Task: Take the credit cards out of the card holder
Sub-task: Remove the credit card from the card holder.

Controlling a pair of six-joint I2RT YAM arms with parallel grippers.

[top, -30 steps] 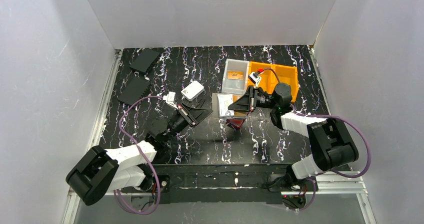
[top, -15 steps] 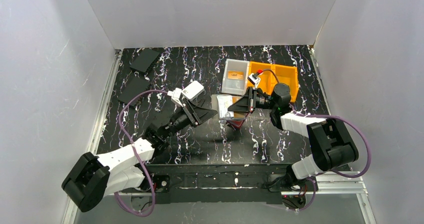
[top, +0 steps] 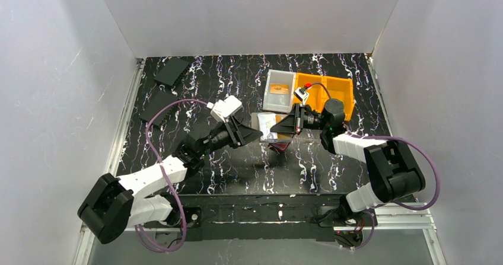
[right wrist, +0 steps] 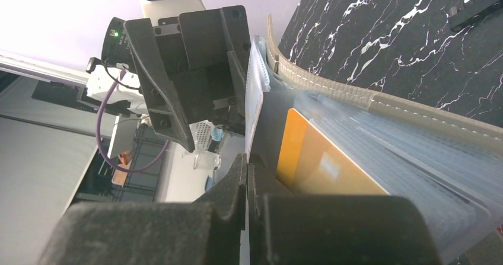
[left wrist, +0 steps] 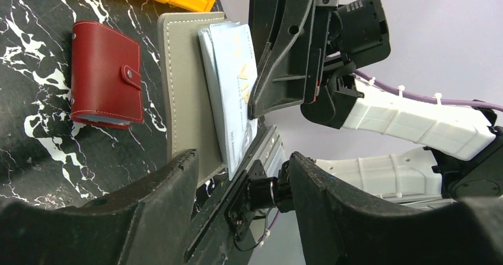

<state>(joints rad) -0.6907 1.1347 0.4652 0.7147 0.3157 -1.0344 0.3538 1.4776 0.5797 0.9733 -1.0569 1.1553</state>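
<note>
The grey card holder [top: 265,127] is held up open above mid-table, its taupe cover [left wrist: 184,93] hanging and its clear sleeves lifted. My right gripper [top: 280,126] is shut on the edge of a sleeve [right wrist: 246,161]. An orange-brown card [right wrist: 317,164] sits in a sleeve beside its fingers, and a pale silvery card [left wrist: 234,84] shows in another. A further orange-brown card [top: 279,89] lies in the clear bin. My left gripper [top: 254,134] hovers open just left of the holder, its jaws [left wrist: 242,157] apart with nothing between them. No black card is visible.
A red wallet [top: 279,145] lies just in front of the card holder. A clear bin [top: 271,102] and an orange bin [top: 343,88] stand behind it. Two black flat panels [top: 172,71] [top: 157,105] lie at the back left.
My left gripper has opened and reached right and forward, up to the card holder's left edge. The right gripper has kept still, gripping the sleeve.
</note>
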